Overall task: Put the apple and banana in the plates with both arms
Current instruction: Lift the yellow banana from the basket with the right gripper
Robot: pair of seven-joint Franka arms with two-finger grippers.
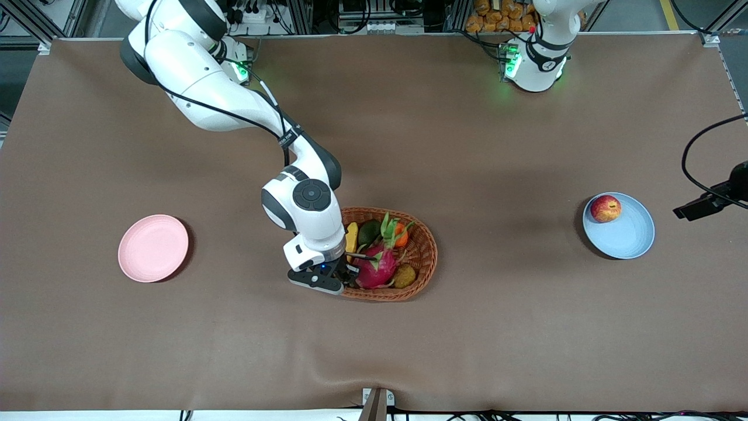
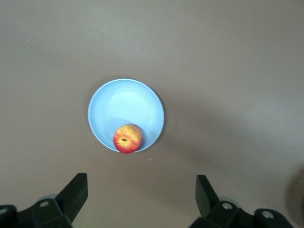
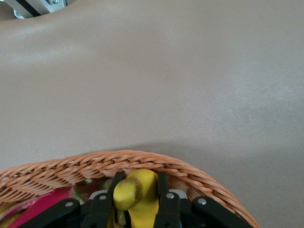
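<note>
The red and yellow apple lies on the light blue plate toward the left arm's end of the table. In the left wrist view the apple sits at the plate's edge, far below my left gripper, which is open and empty. My right gripper is down in the wicker basket. In the right wrist view it is shut on the yellow banana, just inside the basket rim. Part of the banana shows beside the right wrist. The pink plate is empty toward the right arm's end.
The basket also holds a magenta dragon fruit, an orange tangerine, a dark green fruit and a brownish fruit. A black device with a cable juts in at the left arm's end.
</note>
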